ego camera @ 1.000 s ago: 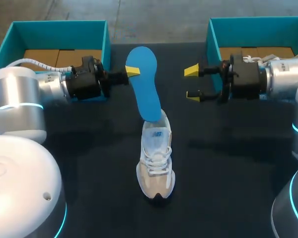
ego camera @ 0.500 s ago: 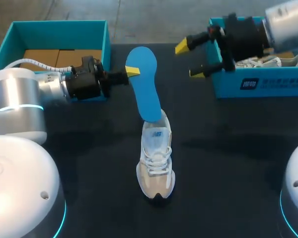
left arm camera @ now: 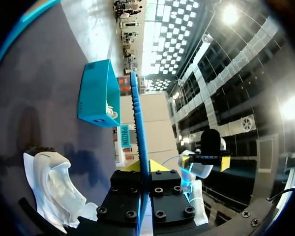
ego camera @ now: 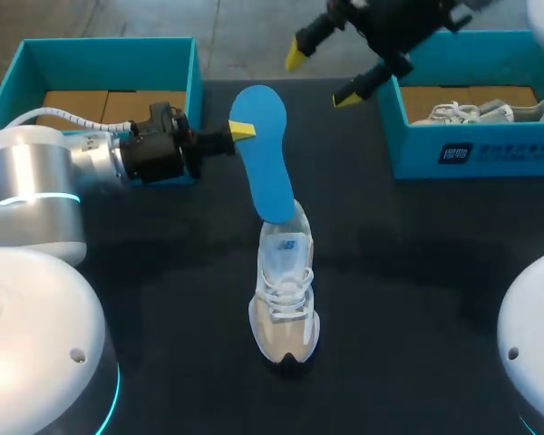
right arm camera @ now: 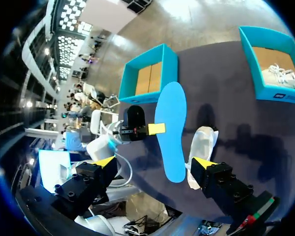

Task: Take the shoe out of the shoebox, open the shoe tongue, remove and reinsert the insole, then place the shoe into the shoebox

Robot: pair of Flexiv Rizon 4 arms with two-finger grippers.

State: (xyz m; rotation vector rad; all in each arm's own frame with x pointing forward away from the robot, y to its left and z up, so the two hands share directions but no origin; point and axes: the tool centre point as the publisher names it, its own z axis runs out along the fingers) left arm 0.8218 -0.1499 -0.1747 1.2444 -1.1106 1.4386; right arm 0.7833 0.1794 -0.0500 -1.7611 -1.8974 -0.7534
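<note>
A white and beige sneaker (ego camera: 286, 290) stands in the middle of the dark table, toe toward the front edge. A blue insole (ego camera: 261, 154) is held in the air above it, leaning toward the back. My left gripper (ego camera: 243, 131) is shut on the insole's left edge near its upper end. In the left wrist view the insole (left arm camera: 137, 118) shows edge-on between the fingers of that gripper (left arm camera: 146, 169), with the sneaker (left arm camera: 54, 191) beside it. My right gripper (ego camera: 319, 77) hangs open and high above the back of the table. Its wrist view looks down on the insole (right arm camera: 171, 128) and sneaker (right arm camera: 202, 142).
A teal shoebox (ego camera: 471, 154) at the back right holds a second white shoe (ego camera: 476, 111). Another teal box (ego camera: 109, 54) with brown cardboard inside stands at the back left, behind my left arm.
My right gripper has risen and swung back and leftward from in front of the right shoebox, staying open. The left gripper, insole and sneaker have not moved.
</note>
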